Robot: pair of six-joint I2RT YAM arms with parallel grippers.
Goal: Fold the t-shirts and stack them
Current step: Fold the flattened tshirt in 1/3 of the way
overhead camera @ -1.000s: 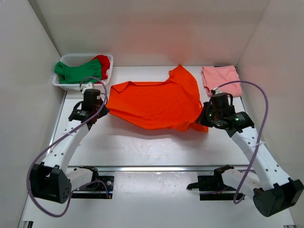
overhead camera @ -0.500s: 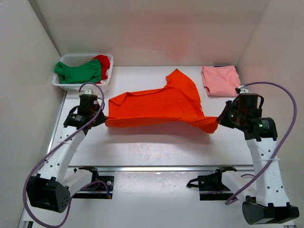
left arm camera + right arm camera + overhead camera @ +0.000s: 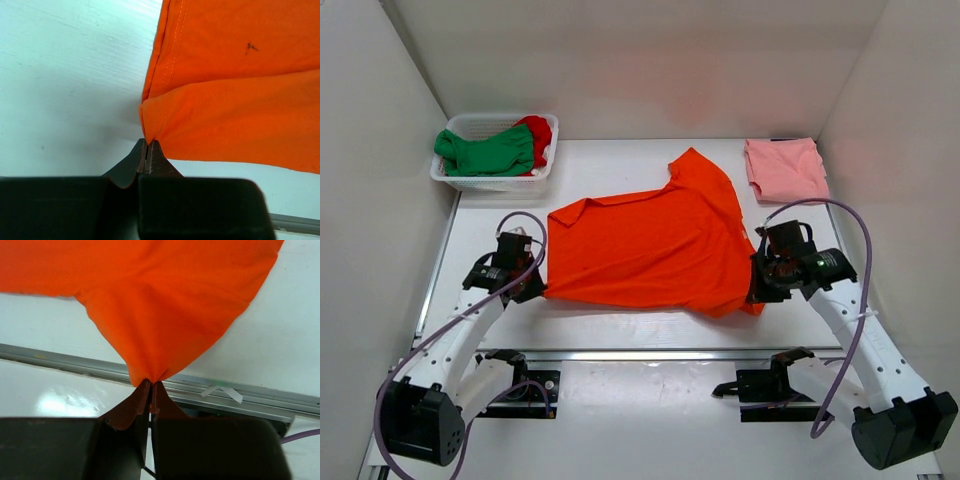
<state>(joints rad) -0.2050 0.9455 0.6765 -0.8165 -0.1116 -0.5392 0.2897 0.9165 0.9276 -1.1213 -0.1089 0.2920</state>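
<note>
The bright orange t-shirt (image 3: 650, 245) lies spread across the middle of the table. My left gripper (image 3: 538, 290) is shut on its near left corner, seen pinched in the left wrist view (image 3: 148, 141). My right gripper (image 3: 755, 297) is shut on its near right corner, seen pinched in the right wrist view (image 3: 150, 382). The orange cloth partly fills both wrist views (image 3: 235, 75) (image 3: 165, 295). A folded pale salmon pink t-shirt (image 3: 784, 168) lies at the far right. A green t-shirt (image 3: 485, 152) and a red t-shirt (image 3: 537, 133) sit bunched in the basket.
A white plastic basket (image 3: 485, 181) stands at the far left corner. A metal rail (image 3: 650, 354) runs along the table's near edge, also in the right wrist view (image 3: 260, 395). White walls close in the left, right and back.
Both grippers have pulled the orange shirt's near edge toward the front of the table and lowered it. The shirt went from stretched and lifted to lying flatter.
</note>
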